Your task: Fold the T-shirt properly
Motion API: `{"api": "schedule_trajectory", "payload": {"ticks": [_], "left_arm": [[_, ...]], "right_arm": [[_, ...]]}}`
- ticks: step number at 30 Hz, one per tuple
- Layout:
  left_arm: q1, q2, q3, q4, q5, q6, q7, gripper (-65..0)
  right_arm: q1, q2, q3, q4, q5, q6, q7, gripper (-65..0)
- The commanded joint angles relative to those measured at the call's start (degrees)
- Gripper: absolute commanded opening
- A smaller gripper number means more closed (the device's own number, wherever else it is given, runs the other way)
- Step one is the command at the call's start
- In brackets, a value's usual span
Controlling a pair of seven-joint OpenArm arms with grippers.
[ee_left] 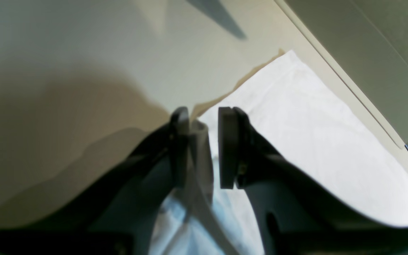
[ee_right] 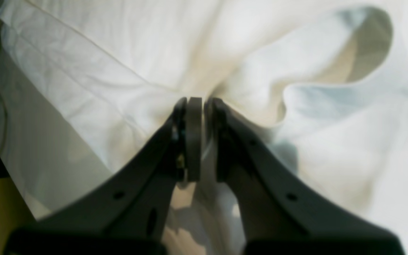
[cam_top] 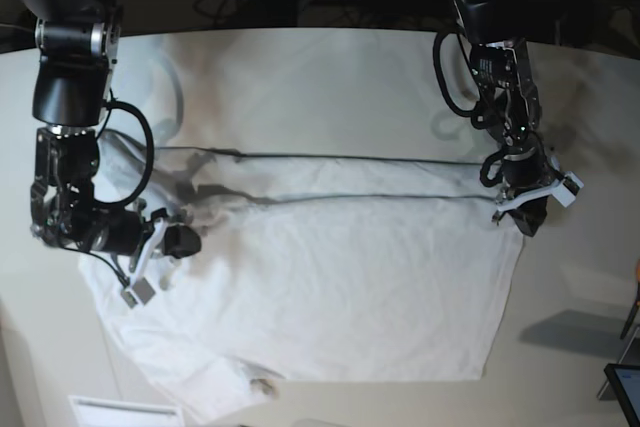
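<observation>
1. Looking through the left wrist camera, the left gripper (ee_left: 204,147), made of matte black plastic with flat rectangular pads, has its jaws parted by a narrow gap. A thin folded edge of the large white cotton T-shirt (ee_left: 306,127) stands in that gap against one pad; whether the other pad touches the cloth I cannot tell. The fabric beyond is smooth and bright, coming to a pointed corner on the glossy pale tabletop (ee_left: 83,53). A straight seam along the table's edge runs diagonally at the upper right.

2. Looking through the right wrist camera, the right gripper (ee_right: 198,138) has its dark curved fingers (ee_right: 193,138) pressed nearly together, pinching a gathered bunch of the T-shirt (ee_right: 119,71). Soft creases radiate out from the pinch. A stitched hem line crosses the upper left, and a rounded loop of fabric opens at the upper right, showing a shadowed hollow.

3. Looking from the base view, the T-shirt (cam_top: 330,287) lies spread across the middle of the white rounded tabletop (cam_top: 300,77), roughly rectangular and lightly wrinkled, with a long straight fold ridge running across its upper part. The right gripper (cam_top: 180,240) holds the cloth at the garment's left edge in this view, where the fabric bunches. The left gripper (cam_top: 527,209) sits at the opposite upper corner of the cloth. Both arms are black, jointed, and draped with looping cables.
</observation>
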Motion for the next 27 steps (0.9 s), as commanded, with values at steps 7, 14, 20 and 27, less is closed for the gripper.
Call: {"api": "schedule_trajectory", "payload": {"ticks": [7,14,20,27], "left_arm": [[0.35,-1.94,0.07,0.90,0.26,-0.62,-1.25,-50.1],[1.06,-3.61,-0.29,0.73,0.26,-0.62,-1.25,-50.1],[1.41,-5.37,-0.37,1.43,0.26,-0.62,2.27,-49.9],[1.76,-6.07,-0.02,1.43,0.26,-0.80,4.64,-49.9]], "right_arm": [[7.02,-0.06,-4.86,-5.11,1.48,0.49,4.85,-60.6],[10.45,0.12,-6.36,-7.93,1.48,0.49,7.14,-60.1],[9.57,1.09,0.06,-4.23,1.83,0.49,1.51,-49.5],[-2.65,0.65,12.02,16.16,2.01,0.49,-4.55,-18.1]]}}
